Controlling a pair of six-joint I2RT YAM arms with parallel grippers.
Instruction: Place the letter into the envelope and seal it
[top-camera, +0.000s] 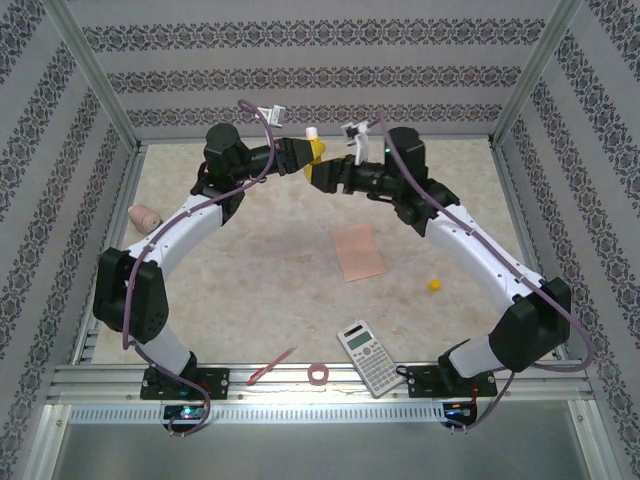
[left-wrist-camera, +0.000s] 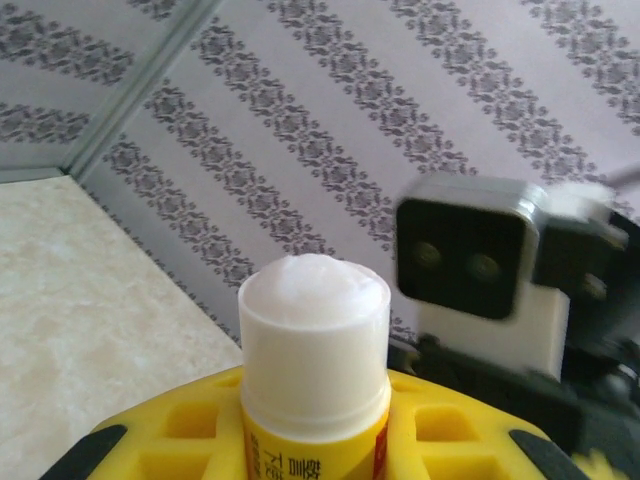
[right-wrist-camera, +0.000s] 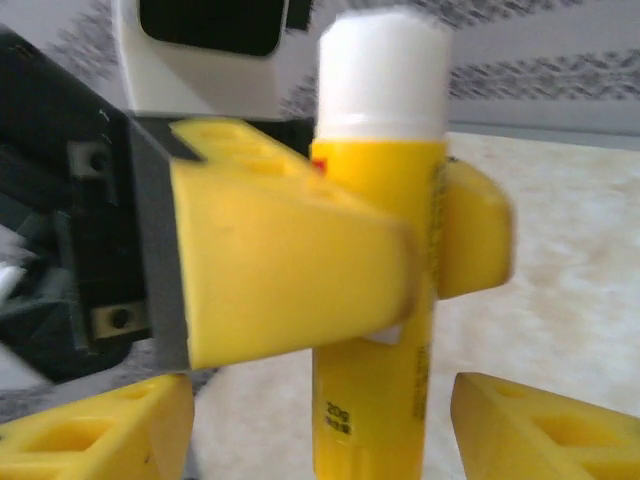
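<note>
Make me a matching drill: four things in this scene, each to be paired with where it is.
1 glue stick
2 envelope
3 calculator
4 small yellow piece

A flat in the middle of the table
B at the near edge
C clamped in the left gripper
D alone, right of the envelope

Pairs: 1-C, 2-A, 3-B, 4-D

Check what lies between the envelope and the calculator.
Nothing. In the top view, the table is bare between the envelope and the calculator.
</note>
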